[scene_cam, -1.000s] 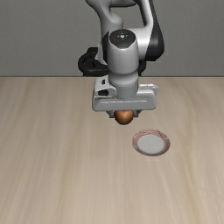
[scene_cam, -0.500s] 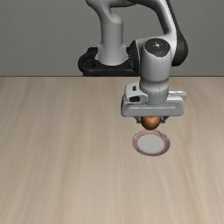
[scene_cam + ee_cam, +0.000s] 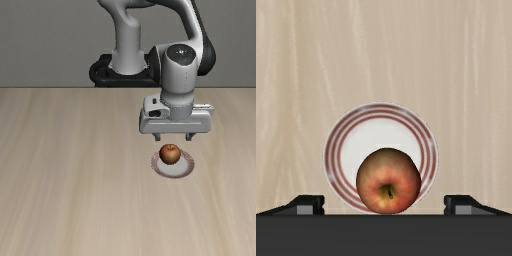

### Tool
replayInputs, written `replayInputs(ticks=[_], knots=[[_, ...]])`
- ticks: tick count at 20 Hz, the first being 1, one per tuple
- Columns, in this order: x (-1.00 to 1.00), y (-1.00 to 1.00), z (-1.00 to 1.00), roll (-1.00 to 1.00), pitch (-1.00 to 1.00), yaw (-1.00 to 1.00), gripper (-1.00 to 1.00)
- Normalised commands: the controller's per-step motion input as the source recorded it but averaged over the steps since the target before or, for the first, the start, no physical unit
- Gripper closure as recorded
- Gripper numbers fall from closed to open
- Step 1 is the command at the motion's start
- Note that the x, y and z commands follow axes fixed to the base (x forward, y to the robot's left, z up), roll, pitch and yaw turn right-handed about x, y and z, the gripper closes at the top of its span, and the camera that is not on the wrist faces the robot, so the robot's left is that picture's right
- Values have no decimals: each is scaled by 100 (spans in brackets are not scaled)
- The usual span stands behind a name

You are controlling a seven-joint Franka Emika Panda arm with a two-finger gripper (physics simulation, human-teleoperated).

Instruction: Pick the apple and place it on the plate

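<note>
the arm (image 3: 130,40) points straight down, fingers (image 3: 191,135) spread wide and released (gripping nothing), hovering just above the apple (image 3: 171,154), which rests on the plate (image 3: 186,167).

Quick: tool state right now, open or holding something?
Tool: open, holding nothing; the apple sits on the plate below it.

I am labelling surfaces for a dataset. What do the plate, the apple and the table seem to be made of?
Plate: probably glazed ceramic, white with dark red rings near the rim; it could also be plastic. Apple: looks like real fruit, with mottled red-yellow skin and a slight shine. Table: light wood or wood-look laminate, matte, with pale grain streaks.
</note>
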Motion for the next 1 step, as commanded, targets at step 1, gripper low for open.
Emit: replayInputs(ticks=[1], knots=[[0,0,0,0,0,0,-100]])
